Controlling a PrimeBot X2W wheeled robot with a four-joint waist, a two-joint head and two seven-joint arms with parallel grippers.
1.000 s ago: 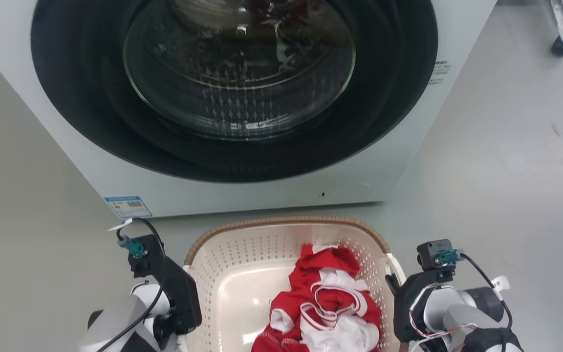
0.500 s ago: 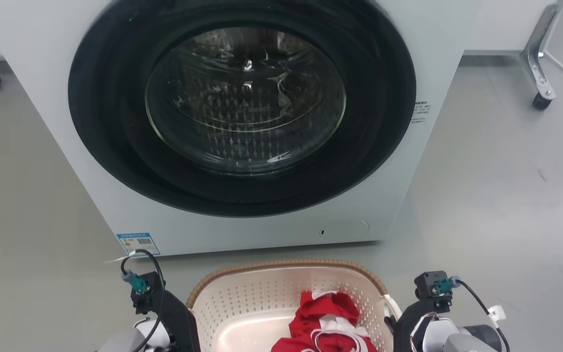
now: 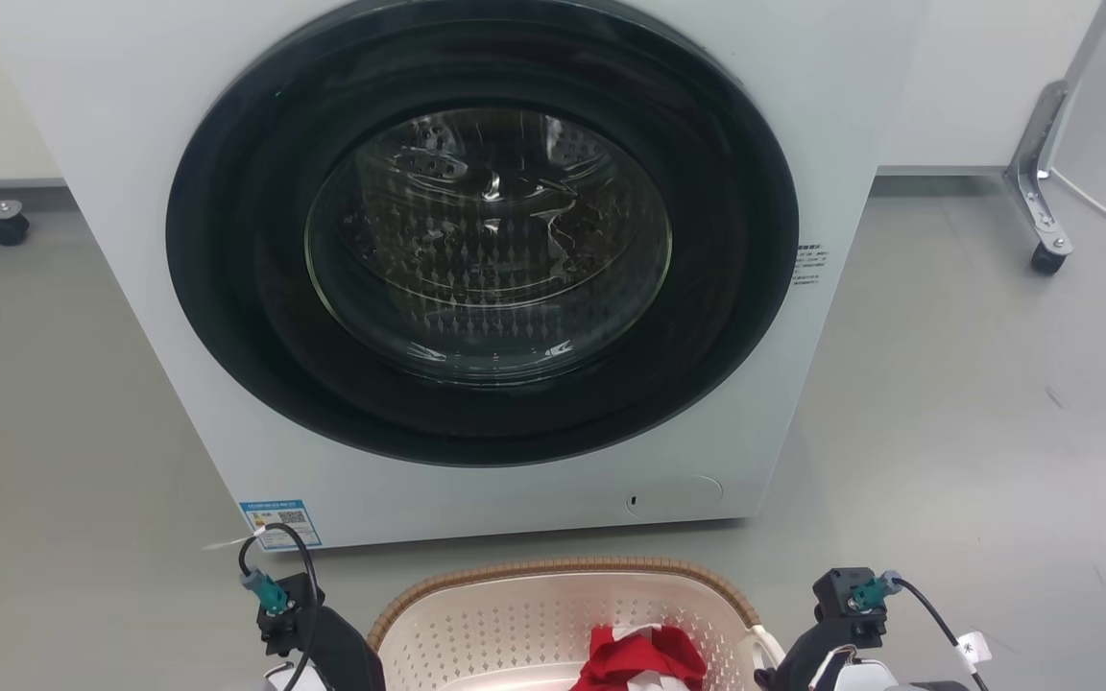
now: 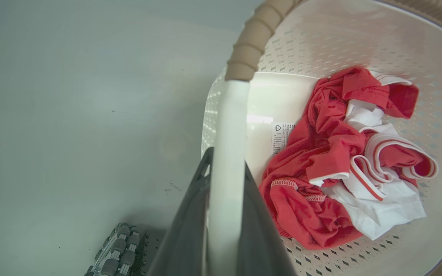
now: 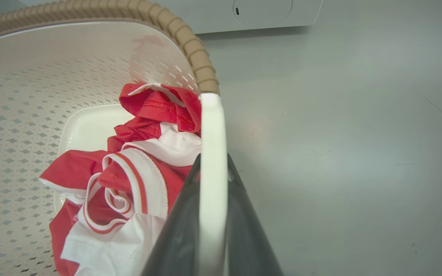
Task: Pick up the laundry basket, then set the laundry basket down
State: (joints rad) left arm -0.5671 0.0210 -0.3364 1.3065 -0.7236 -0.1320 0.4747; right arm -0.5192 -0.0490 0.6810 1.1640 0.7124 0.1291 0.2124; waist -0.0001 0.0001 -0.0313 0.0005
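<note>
This looks like a laundry corner set up in a test room or lab more than a lived-in home. A white front-loading washing machine (image 3: 179,384) with a dark round door (image 3: 486,250) and a blue label sticker (image 3: 279,523) stands directly on a bare, smooth grey floor (image 3: 975,403). Just in front of it is a laundry basket (image 3: 534,624) holding crumpled red and white clothes (image 4: 320,153). Behind the machine, a plain pale wall (image 3: 975,77), a metal leg (image 3: 1033,182) ending in a small black wheel at the right, and another caster (image 3: 4,230) at the left suggest a workroom with rolling equipment.
</note>
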